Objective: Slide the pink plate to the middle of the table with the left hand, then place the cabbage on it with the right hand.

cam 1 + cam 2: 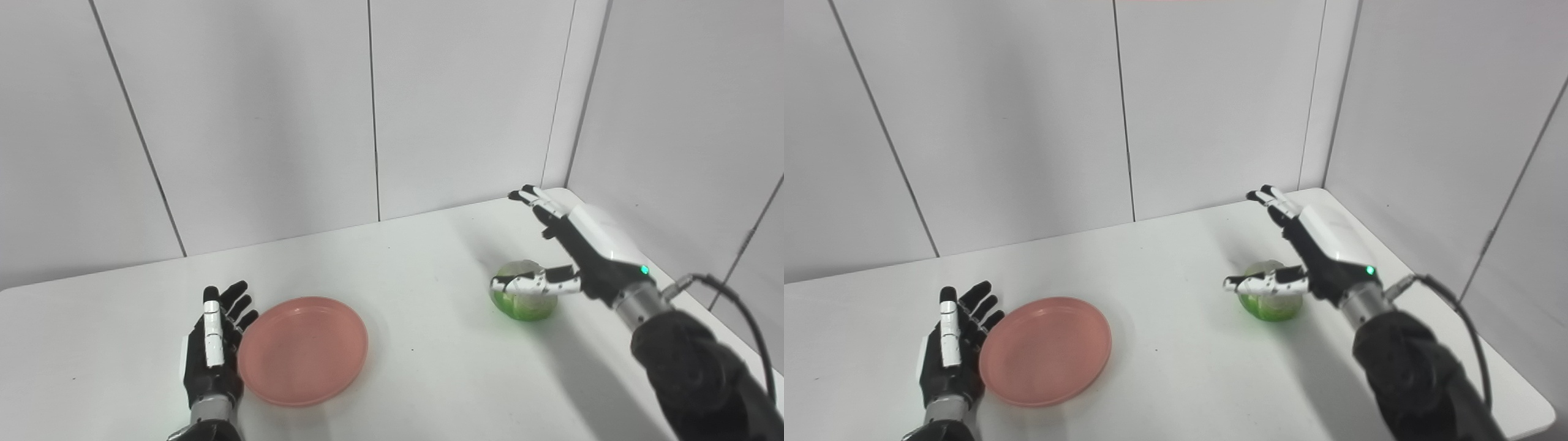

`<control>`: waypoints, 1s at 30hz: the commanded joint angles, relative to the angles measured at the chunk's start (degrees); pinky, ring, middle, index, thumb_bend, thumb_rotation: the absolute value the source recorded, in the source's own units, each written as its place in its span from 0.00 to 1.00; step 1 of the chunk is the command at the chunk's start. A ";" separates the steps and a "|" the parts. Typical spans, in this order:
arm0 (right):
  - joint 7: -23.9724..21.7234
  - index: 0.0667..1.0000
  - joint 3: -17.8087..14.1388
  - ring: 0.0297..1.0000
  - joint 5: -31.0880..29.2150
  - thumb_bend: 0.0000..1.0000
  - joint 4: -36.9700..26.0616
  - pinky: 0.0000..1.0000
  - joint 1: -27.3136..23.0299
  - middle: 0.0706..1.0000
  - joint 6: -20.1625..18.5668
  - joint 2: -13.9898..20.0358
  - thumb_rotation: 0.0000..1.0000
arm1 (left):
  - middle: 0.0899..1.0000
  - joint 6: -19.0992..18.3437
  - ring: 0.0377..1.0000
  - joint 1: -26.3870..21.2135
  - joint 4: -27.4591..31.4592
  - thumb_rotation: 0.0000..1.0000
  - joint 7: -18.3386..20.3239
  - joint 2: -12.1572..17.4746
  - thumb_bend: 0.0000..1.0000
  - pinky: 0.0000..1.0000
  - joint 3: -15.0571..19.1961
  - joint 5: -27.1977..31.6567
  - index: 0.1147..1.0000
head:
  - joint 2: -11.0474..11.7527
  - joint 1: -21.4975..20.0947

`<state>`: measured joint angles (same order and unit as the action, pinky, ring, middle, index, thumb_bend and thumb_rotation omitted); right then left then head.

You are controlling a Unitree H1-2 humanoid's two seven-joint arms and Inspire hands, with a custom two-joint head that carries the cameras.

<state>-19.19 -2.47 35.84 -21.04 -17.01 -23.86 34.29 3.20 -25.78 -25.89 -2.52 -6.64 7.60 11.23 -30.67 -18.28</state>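
Observation:
The pink plate (304, 349) lies flat on the white table (416, 275), left of its middle. My left hand (214, 343) is open, palm toward the plate, right against the plate's left rim. Over on the right side rests the round green cabbage (523, 300). Above it hovers my right hand (572, 257), open, fingers stretched toward the back wall and thumb crossing in front of the cabbage top. In the right eye view the same cabbage (1271, 303) sits under that right hand (1311, 254).
Grey wall panels close the table at the back and on the right. A black cable (735, 306) trails from my right forearm. The table's right edge (1519, 392) runs close to that arm.

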 commanded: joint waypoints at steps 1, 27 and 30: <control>0.25 0.86 0.79 0.86 1.89 1.00 1.04 0.60 -2.85 0.92 1.44 2.25 0.48 | 0.81 -0.62 0.83 -0.44 0.04 0.87 -0.77 0.24 0.85 0.77 -0.17 -0.67 0.56 | -0.01 0.01; -21.22 0.85 17.27 0.88 16.41 1.00 25.90 0.64 -17.99 0.94 -2.18 5.18 0.36 | 0.82 -2.59 0.80 -0.90 1.08 0.87 -0.66 0.65 0.85 0.74 -0.13 -1.31 0.60 | -1.12 1.05; -20.75 0.85 18.86 0.88 16.94 1.00 27.64 0.69 -18.04 0.90 -1.94 5.01 0.34 | 0.81 -2.68 0.79 -0.70 1.57 0.88 -0.79 0.74 0.83 0.73 -0.35 -1.85 0.59 | -1.35 1.09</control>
<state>-40.88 15.89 52.03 6.41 -33.03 -26.37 38.45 1.35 -25.82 -24.90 -2.58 -6.30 7.53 10.01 -31.82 -17.31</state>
